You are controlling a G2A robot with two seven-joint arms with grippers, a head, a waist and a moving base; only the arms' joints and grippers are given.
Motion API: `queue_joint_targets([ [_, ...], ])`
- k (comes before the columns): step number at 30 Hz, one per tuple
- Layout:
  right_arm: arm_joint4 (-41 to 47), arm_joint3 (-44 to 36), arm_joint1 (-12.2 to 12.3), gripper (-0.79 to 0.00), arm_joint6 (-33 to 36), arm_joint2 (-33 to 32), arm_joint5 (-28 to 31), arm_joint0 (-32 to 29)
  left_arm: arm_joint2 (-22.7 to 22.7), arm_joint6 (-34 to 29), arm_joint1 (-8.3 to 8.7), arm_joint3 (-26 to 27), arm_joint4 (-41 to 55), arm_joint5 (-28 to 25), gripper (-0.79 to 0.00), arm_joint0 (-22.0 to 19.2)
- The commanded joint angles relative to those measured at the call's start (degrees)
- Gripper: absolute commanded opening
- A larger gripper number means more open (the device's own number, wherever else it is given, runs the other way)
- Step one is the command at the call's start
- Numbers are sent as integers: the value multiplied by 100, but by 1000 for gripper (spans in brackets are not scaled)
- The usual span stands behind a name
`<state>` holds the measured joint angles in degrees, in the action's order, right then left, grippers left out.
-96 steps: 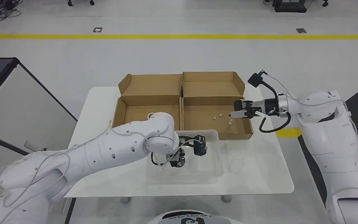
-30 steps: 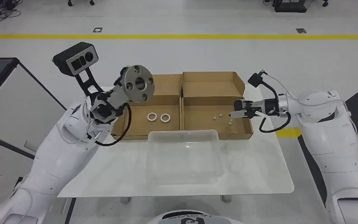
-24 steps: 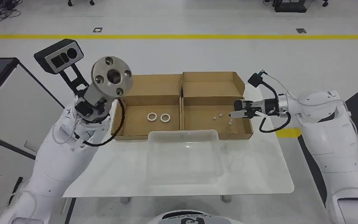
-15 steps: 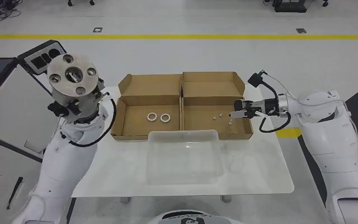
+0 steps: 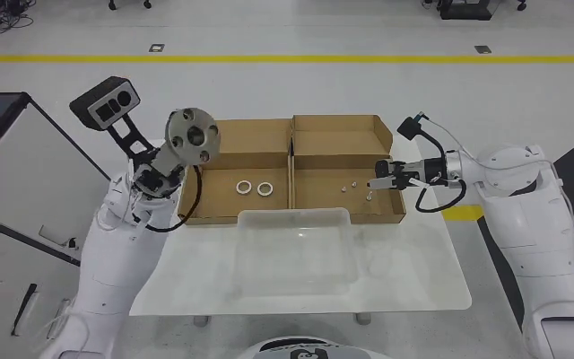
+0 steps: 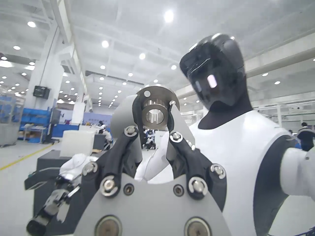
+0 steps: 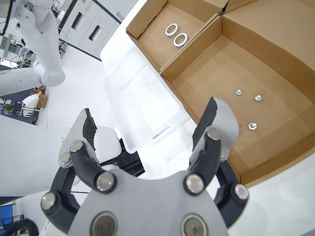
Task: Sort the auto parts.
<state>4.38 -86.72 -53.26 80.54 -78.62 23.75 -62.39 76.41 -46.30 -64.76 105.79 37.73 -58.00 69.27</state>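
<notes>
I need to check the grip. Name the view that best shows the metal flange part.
Left wrist view: the metal flange part sits by its hub between the left end effector's fingers. Top view gives its holed face; right wrist view looks at the boxes.

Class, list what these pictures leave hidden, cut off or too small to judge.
Top view: the metal flange covers the left pincer gripping it.
Top view: fasteners in the cardboard box are too small to identify.
Left wrist view: fingers hide the flange's hub sides.
</notes>
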Motion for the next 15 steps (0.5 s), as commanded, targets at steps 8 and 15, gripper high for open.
queue_joint_targets([
  [8,1,0,0,0,0,0,0,0,-1,1,73,-51,-581,0,-785,-7],
  [15,1,0,0,0,0,0,0,0,-39,1,-17,138,685,0,-785,16],
])
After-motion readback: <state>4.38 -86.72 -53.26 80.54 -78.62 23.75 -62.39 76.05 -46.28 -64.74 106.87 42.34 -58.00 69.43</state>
